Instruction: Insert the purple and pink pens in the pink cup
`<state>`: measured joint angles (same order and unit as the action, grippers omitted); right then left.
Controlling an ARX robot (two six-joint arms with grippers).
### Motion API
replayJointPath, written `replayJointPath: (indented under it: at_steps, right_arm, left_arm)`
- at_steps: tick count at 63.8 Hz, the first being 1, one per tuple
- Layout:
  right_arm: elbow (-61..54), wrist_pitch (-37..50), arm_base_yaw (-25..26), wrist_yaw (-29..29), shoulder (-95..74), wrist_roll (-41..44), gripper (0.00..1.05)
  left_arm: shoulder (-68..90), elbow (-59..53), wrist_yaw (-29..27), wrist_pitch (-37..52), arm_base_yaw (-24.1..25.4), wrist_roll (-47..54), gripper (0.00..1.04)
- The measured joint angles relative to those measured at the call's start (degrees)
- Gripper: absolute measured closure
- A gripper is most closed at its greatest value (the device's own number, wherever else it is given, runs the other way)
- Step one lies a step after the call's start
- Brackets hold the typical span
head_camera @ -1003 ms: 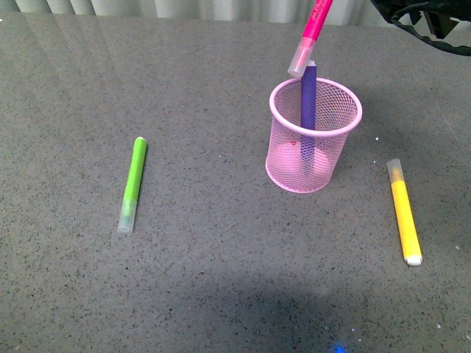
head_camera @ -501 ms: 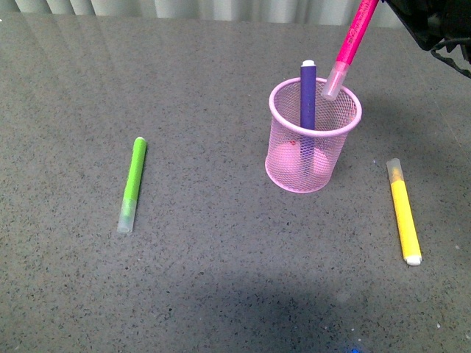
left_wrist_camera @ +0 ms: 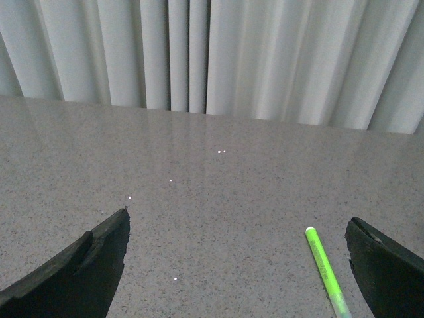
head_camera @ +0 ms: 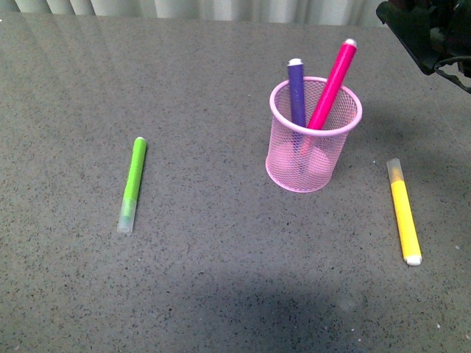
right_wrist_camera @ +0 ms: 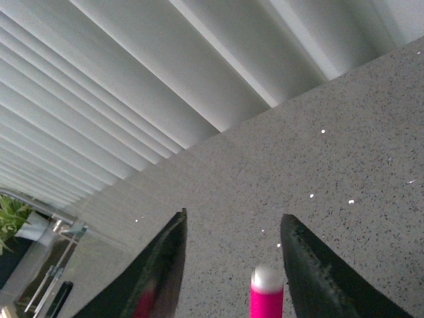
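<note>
Both pens stand in the pink cup (head_camera: 314, 136), and both grippers are apart and hold nothing.

The purple pen (head_camera: 296, 92) stands almost upright inside the cup, and the pink pen (head_camera: 333, 83) leans beside it, with its white end tilted away from the purple one; both white ends rise above the rim. The right gripper (right_wrist_camera: 232, 265) is up behind the cup to the right, its fingers spread, and the pink pen's white end shows between them without touching. The left gripper (left_wrist_camera: 238, 265) has its fingers wide apart over the table (head_camera: 221, 279). A green marker (head_camera: 132, 184) lies flat well left of the cup. A yellow marker (head_camera: 404, 213) lies flat near the cup, on its right.
</note>
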<state>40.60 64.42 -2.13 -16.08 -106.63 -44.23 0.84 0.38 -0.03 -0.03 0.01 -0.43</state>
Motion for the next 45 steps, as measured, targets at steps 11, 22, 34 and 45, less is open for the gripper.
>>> replayJointPath:
  at_steps: [11, 22, 34, 45]
  right_arm:
    - [-0.09, -0.52, -0.24, -0.02, 0.83, 0.02, 0.18]
    - [1.46, -10.12, 0.15, 2.97, 4.11, 3.21, 0.07]
    - [2.97, -28.15, 5.29, 0.94, 13.86, 15.87, 0.07]
    - [-6.71, -39.74, 15.91, -6.25, 29.40, 20.33, 0.07]
  left_arm:
    - [0.00, 0.00, 0.00, 0.00, 0.00, 0.00, 0.08]
    - [0.00, 0.00, 0.00, 0.00, 0.00, 0.00, 0.08]
    - [0.00, 0.00, 0.00, 0.00, 0.00, -0.02, 0.08]
    - [0.00, 0.00, 0.00, 0.00, 0.00, 0.00, 0.08]
